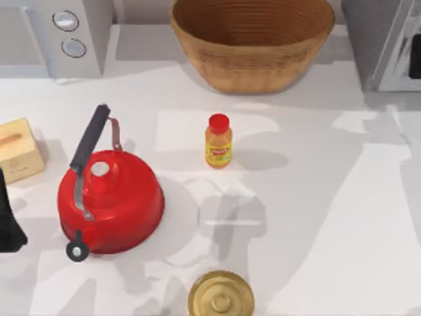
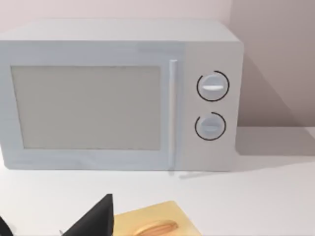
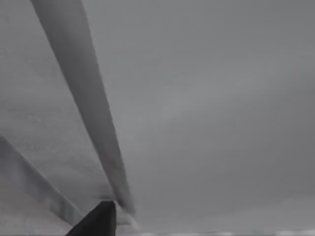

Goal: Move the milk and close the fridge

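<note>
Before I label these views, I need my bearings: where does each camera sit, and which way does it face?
Top: above the table, looking down at kettle, bottle, basket; left arm at the left edge.
Left wrist: low, facing the microwave; a dark fingertip shows.
Right wrist: close against the fridge, with a dark fingertip.
Shared: microwave and wooden box, top and left wrist.

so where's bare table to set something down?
Widest bare patch: table right of the orange bottle, below the fridge. Narrower strip between bottle and basket. The left is crowded: kettle, wooden box, left gripper.
</note>
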Controlling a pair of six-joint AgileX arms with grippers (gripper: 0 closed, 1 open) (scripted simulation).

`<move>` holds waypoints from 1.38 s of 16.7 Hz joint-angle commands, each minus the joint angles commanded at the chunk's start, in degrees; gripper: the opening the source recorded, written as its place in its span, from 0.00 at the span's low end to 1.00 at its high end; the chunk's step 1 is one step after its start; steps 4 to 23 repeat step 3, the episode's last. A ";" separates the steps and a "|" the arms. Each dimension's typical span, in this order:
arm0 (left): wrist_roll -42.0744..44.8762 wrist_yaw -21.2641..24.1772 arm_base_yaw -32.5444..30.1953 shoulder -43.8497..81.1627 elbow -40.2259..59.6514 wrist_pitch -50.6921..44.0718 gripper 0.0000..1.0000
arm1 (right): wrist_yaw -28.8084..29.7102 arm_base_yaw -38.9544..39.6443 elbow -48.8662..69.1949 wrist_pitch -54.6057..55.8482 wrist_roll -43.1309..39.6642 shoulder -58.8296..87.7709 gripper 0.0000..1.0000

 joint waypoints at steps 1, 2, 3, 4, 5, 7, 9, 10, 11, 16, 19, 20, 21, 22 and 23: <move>0.00 0.00 0.00 0.00 0.00 0.00 1.00 | 0.02 0.04 1.40 -0.38 0.01 1.32 1.00; 0.00 0.00 0.00 0.00 0.00 0.00 1.00 | -0.01 0.09 2.20 -0.66 0.04 2.09 1.00; 0.00 0.00 0.00 0.00 0.00 0.00 1.00 | -0.02 0.10 2.39 -0.75 0.05 2.28 1.00; 0.00 0.00 0.00 0.00 0.00 0.00 1.00 | -0.02 0.10 2.39 -0.75 0.05 2.28 1.00; 0.00 0.00 0.00 0.00 0.00 0.00 1.00 | -0.02 0.10 2.39 -0.75 0.05 2.28 1.00; 0.00 0.00 0.00 0.00 0.00 0.00 1.00 | -0.02 0.10 2.39 -0.75 0.05 2.28 1.00; 0.00 0.00 0.00 0.00 0.00 0.00 1.00 | -0.02 0.10 2.39 -0.75 0.05 2.28 1.00; 0.00 0.00 0.00 0.00 0.00 0.00 1.00 | -0.02 0.10 2.39 -0.75 0.05 2.28 1.00; 0.00 0.00 0.00 0.00 0.00 0.00 1.00 | -0.02 0.10 2.39 -0.75 0.05 2.28 1.00; 0.00 0.00 0.00 0.00 0.00 0.00 1.00 | -0.02 0.10 2.39 -0.75 0.05 2.28 1.00; 0.00 0.00 0.00 0.00 0.00 0.00 1.00 | -0.02 0.10 2.39 -0.75 0.05 2.28 1.00; 0.00 0.00 0.00 0.00 0.00 0.00 1.00 | -0.02 0.10 2.39 -0.75 0.05 2.28 1.00; 0.00 0.00 0.00 0.00 0.00 0.00 1.00 | -0.02 0.10 2.39 -0.75 0.05 2.28 1.00; 0.00 0.00 0.00 0.00 0.00 0.00 1.00 | -0.02 0.10 2.39 -0.75 0.05 2.28 1.00; 0.00 0.00 0.00 0.00 0.00 0.00 1.00 | -0.02 0.10 2.39 -0.75 0.05 2.28 1.00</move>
